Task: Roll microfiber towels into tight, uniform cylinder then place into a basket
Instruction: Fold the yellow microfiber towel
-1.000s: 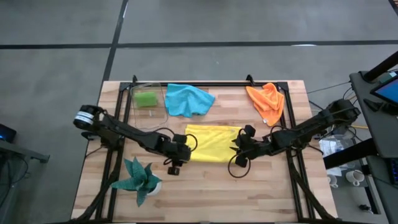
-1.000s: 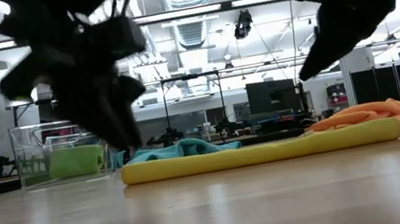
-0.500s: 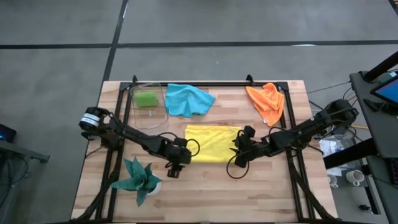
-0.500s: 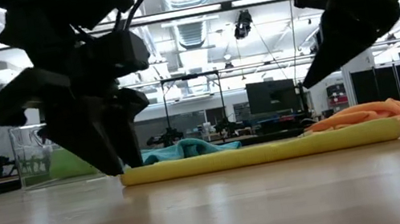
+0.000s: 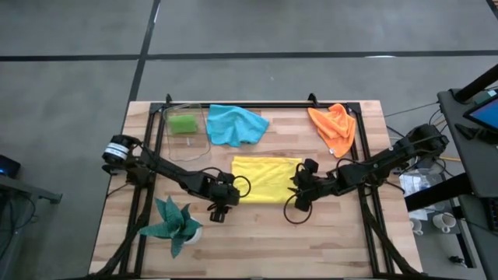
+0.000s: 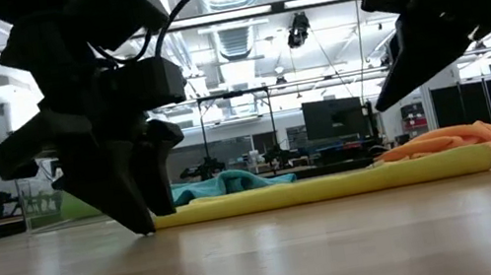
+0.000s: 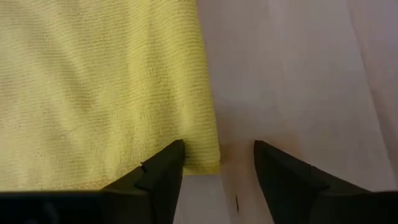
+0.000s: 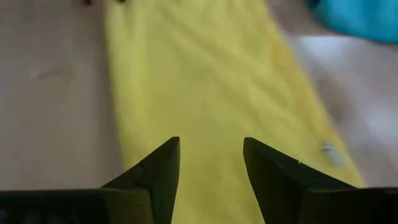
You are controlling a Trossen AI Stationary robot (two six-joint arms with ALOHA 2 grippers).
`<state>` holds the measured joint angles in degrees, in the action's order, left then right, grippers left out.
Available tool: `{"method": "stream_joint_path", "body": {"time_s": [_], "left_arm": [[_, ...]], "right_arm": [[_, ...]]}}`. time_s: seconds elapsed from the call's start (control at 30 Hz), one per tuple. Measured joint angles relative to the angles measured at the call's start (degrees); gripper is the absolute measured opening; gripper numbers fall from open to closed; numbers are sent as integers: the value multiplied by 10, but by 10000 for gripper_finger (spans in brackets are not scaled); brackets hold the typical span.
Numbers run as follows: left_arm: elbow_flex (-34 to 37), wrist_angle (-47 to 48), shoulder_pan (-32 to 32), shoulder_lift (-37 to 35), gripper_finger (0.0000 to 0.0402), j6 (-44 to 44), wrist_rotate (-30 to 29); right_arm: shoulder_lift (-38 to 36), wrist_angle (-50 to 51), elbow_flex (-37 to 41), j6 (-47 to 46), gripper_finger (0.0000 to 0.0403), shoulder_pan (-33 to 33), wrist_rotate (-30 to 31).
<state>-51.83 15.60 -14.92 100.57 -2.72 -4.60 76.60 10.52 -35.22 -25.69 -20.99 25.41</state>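
Flat on the table between both grippers, yellow towel (image 5: pixel 266 179): soft, light, limp, likely to bunch; best pinched at the corner lying between the parted left gripper (image 7: pixel 216 163) fingers, right gripper (image 8: pixel 211 163) fingers likewise apart above its opposite end.

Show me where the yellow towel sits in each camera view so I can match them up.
High view: yellow towel lies flat mid-table, between both arms.
Low view: a long flat yellow strip on the tabletop.
Left wrist view: fills the frame's left, its corner by the left gripper.
Right wrist view: runs up the middle.
Shared landmark: the blue towel just behind it.
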Motion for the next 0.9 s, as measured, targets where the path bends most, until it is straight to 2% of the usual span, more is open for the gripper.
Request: {"method": "stream_joint_path", "body": {"time_s": [0.1, 0.2, 0.33, 0.5, 0.9], "left_arm": [[0, 3, 0, -6, 141, 0, -3], [1, 5, 0, -14, 86, 1, -11], [2, 10, 1, -17, 13, 1, -26], [4, 9, 1, -16, 4, 1, -26], [5, 7, 1, -16, 1, 0, -25]], "right_arm": [[0, 0, 0, 2, 172, -1, -57], [2, 0, 0, 2, 170, -9, -105], [9, 6, 0, 7, 169, -36, -125], [31, 34, 0, 17, 170, -61, -121], [131, 26, -3, 9, 162, -62, -100]]}}
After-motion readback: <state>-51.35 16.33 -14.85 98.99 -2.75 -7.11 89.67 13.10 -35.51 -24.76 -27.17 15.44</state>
